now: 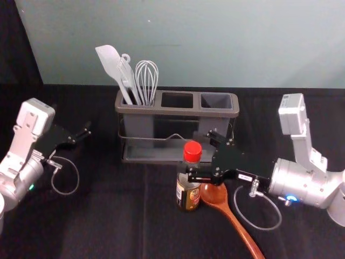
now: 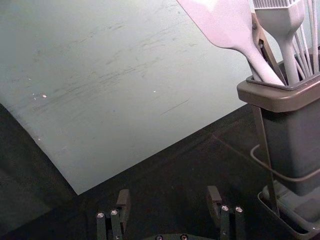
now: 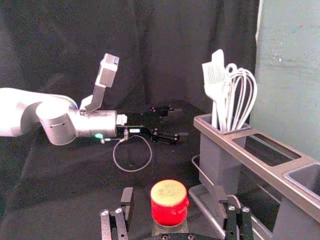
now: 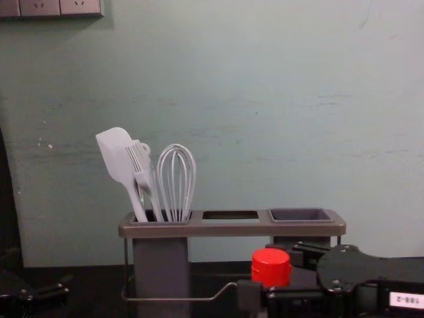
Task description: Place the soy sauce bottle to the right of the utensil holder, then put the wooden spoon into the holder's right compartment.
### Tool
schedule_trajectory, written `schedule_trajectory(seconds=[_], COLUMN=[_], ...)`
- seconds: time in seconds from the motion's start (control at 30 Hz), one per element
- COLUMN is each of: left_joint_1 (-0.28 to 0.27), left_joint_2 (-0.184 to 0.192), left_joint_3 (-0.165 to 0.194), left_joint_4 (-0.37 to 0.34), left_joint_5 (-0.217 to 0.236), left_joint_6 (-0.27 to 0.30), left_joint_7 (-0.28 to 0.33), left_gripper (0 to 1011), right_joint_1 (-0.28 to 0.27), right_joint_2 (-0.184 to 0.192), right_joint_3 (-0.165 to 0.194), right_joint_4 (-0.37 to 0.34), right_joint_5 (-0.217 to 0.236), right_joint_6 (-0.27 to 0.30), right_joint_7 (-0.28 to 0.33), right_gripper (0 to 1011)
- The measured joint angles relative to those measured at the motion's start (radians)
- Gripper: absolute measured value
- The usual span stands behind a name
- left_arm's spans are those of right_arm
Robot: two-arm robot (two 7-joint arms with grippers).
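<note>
1. Our right gripper (image 3: 173,194) spreads its fingers around the red-capped, clear soy sauce bottle (image 1: 188,195), near the holder; we should centre, squeeze gently, then lift clear before moving right.
2. A finger hides its neck.
3. The glossy brown wooden spoon (image 1: 215,196) lies right, handle cut off near.
4. Far: grey three-compartment utensil holder (image 1: 178,111).
5. Left: our idle, open left gripper (image 2: 169,196).

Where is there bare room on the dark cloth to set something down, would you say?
Between the left gripper and the soy sauce bottle, nearer than the utensil holder. It is crowded at the holder's front right, where bottle, right gripper and wooden spoon bunch together.
</note>
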Motion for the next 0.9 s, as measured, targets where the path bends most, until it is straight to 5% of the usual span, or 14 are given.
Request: schedule_trajectory(seconds=[0.4, 0.67, 0.9], left_joint_1=[0.0, 0.0, 0.0], left_joint_2=[0.0, 0.0, 0.0], left_joint_3=[0.0, 0.0, 0.0], left_joint_4=[0.0, 0.0, 0.0], left_joint_5=[0.0, 0.0, 0.0], left_joint_6=[0.0, 0.0, 0.0], left_joint_7=[0.0, 0.0, 0.0], left_gripper=[1005, 1005, 1005], right_joint_1=[0.001, 0.0, -0.001], right_joint_2=[-0.001, 0.0, 0.001], right_joint_3=[-0.001, 0.0, 0.001], right_joint_4=[0.002, -0.001, -0.002], right_joint_5=[0.002, 0.002, 0.002], right_joint_6=[0.003, 0.001, 0.0], right_joint_7=[0.0, 0.0, 0.0], right_gripper=[995, 837, 579])
